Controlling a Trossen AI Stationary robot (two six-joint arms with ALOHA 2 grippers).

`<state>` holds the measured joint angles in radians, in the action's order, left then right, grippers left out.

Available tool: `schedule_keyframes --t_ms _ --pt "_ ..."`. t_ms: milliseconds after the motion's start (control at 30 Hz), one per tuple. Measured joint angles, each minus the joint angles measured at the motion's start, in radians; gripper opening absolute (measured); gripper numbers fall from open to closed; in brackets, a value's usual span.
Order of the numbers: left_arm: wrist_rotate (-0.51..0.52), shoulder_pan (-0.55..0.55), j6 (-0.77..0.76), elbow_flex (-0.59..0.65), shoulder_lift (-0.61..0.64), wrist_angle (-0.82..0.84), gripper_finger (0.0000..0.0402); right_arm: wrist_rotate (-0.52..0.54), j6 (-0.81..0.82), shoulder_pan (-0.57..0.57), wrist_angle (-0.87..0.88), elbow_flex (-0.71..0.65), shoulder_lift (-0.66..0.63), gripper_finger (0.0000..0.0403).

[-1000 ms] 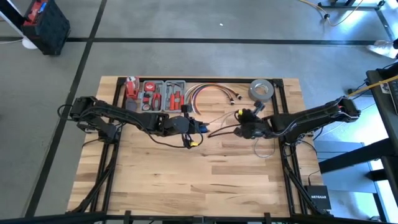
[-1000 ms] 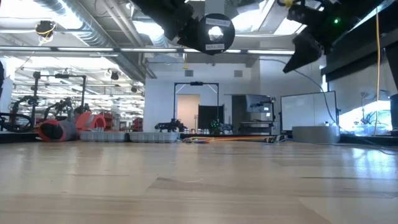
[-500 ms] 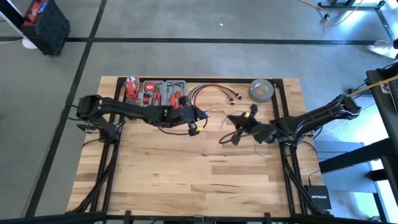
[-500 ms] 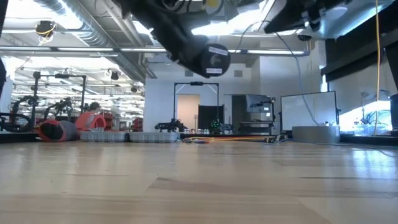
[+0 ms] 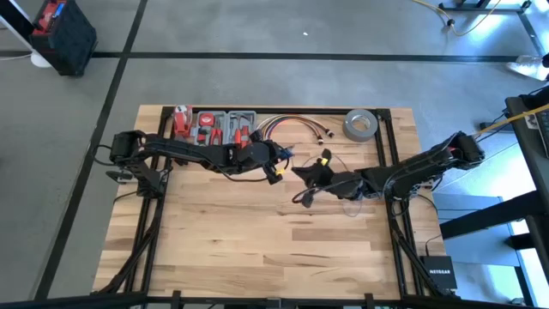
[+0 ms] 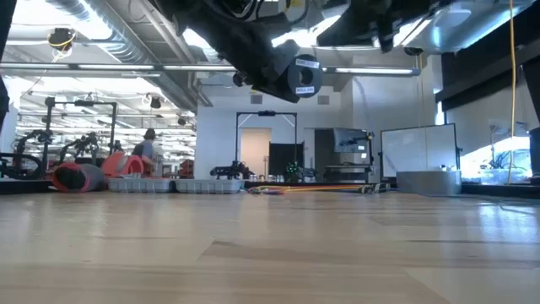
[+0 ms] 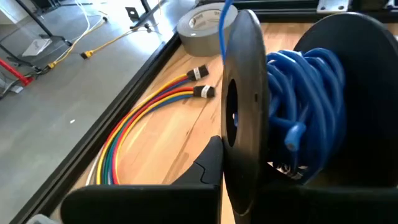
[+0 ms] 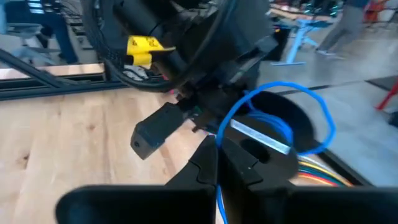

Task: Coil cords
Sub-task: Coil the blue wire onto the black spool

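Observation:
A black spool [image 7: 245, 112] wound with blue wire [image 7: 305, 81] hangs above the table's far middle, with my left gripper [image 5: 276, 166] shut on it. In the low view the spool [image 6: 301, 76] is well clear of the tabletop. My right gripper [image 8: 217, 163] is just right of the spool and is shut on the free run of blue wire. That run arcs in a loose loop [image 8: 311, 99] from the fingers back to the spool. A thin loop of wire [image 5: 350, 204] lies on the table under the right arm. Black cords show along the arms. My left gripper has one finger [image 7: 208, 165] against the outer face of the spool's near flange [image 7: 239, 155], low on the disc. The flange and the wound wire hide the tip of the other finger. The spool is lifted clear, its flanges standing on edge. My right gripper pinches a single strand of the blue wire [image 8: 219, 144] between its two fingers, which lie across it. The wire leaves the fingers upward as a slack loop toward the spool, and a short run [image 8: 217, 208] trails back under the gripper.
Along the far edge lie a tray of red tools [image 5: 214, 130], a bundle of red, yellow and white cables with plug ends [image 5: 292, 129] and a grey tape roll [image 5: 361, 124]. The near half of the wooden table [image 5: 274, 249] is bare.
My left gripper has carried the spool toward the table's far edge, rolling as it went. My right gripper has moved toward the table's left, closing in on the spool, and has tipped up. Both stay shut.

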<state>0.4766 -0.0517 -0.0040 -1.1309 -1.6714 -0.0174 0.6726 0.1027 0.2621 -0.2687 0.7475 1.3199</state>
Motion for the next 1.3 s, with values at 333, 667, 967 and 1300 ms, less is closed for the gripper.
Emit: schedule_keyframes --t_ms 333,667,967,1300 --pt "-0.007 0.005 -0.009 0.0 0.0 -0.032 0.0 -0.123 0.002 -0.07 -0.121 0.0 0.14 0.0006" --pt "-0.111 0.02 0.003 0.0 0.0 -0.159 0.0 -0.143 0.005 -0.075 -0.154 0.0 0.186 0.0007" --pt "-0.111 0.05 0.053 0.0 0.026 -0.155 0.0 -0.07 -0.031 -0.073 -0.015 0.0 0.205 0.0007" --pt "-0.104 0.09 0.099 0.001 0.11 0.083 0.0 0.086 -0.051 -0.072 0.164 0.003 0.167 0.0008"
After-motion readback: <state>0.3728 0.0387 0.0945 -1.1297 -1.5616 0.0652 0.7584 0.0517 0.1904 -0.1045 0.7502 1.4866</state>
